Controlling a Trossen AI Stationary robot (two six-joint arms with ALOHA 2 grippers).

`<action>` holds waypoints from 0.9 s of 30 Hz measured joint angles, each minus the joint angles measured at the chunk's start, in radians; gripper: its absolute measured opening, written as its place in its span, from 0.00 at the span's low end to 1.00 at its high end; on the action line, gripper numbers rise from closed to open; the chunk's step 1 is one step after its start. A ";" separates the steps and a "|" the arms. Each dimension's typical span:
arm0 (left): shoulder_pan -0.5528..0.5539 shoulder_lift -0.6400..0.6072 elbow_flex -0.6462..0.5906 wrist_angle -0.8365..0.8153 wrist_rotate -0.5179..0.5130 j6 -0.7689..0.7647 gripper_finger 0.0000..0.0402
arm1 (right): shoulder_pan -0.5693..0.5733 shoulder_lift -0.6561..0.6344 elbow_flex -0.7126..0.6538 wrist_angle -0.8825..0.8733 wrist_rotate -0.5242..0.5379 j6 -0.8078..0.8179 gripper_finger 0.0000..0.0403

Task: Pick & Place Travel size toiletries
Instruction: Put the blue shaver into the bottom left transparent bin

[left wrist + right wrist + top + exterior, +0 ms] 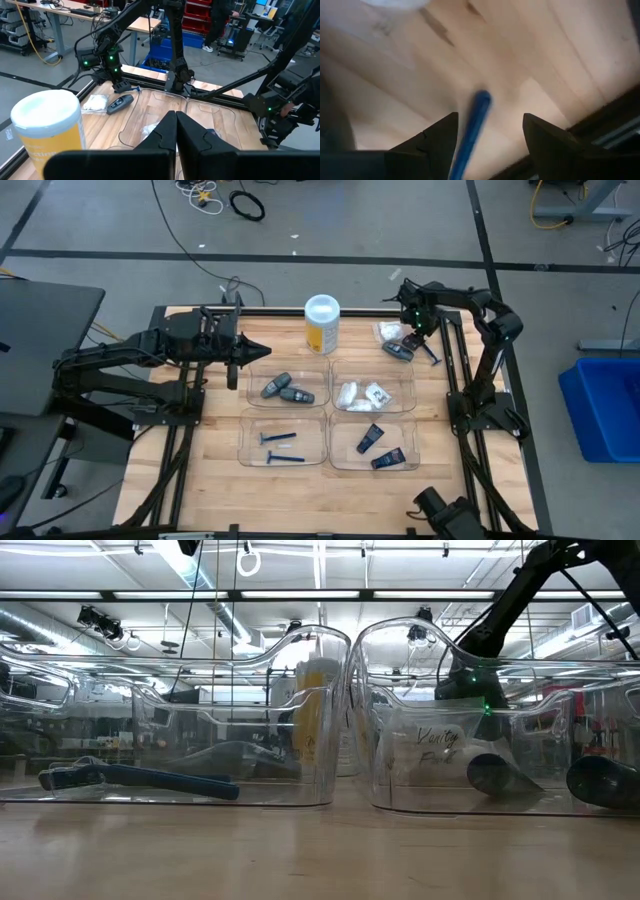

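Scene: A two-armed robot sorts travel toiletries into four clear trays [300, 402] on a wooden worktop [220, 480].
Right gripper [424, 332]: Low over the far right corner of the worktop, fingers spread wide with nothing between the tips yet; its wrist view shows a blue razor handle [472, 131] lying in the gap between the two fingers [427, 140].
Loose items: A razor [433, 353], a grey stick and a white packet [389, 332] lie close together outside the trays, just beside the right gripper.
Left gripper [252, 351]: Waiting above the left half of the worktop near the yellow canister [321, 325], fingers pressed together and empty.
Already sorted: Grey sticks [285, 389] in the far left tray, white packets [362, 393] in the far right, razors [278, 448] in the near left, dark tubes [380, 448] in the near right.
Step in hand: Judged to be lining up on the loose razor for a pick.
Risk, slip: The handle is thin and lies flat on the wood; fingers closing too high would likely pinch air or flick it away.
Risk, neighbours: The stick and packet sit so near that a descent off line could nudge them or catch two things at once.
Risk, edge: The razor lies near the worktop's frame, so a push outward could send it off the boards.
Risk, placement: The matching tray is the diagonally opposite one, and a loose hold may drop the razor into another tray on the way.
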 joint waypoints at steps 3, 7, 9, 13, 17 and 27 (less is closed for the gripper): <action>0.000 0.000 0.000 0.000 -0.001 0.001 0.01 | 0.007 0.000 -0.008 0.017 0.000 -0.001 0.57; 0.000 0.000 0.000 0.000 -0.018 0.001 0.01 | 0.006 0.000 -0.011 0.027 -0.006 -0.002 0.58; 0.000 0.000 0.000 0.000 -0.019 0.001 0.02 | 0.006 0.001 -0.011 0.031 -0.008 0.000 0.58; 0.000 0.000 0.000 0.000 -0.019 0.000 0.01 | 0.007 0.018 -0.008 0.031 0.001 -0.001 0.55; 0.000 0.000 0.000 0.000 -0.019 -0.005 0.02 | 0.017 0.023 -0.007 0.032 0.011 -0.018 0.49; 0.000 0.000 0.000 0.001 -0.027 -0.007 0.01 | 0.015 0.026 -0.003 0.030 0.002 -0.047 0.35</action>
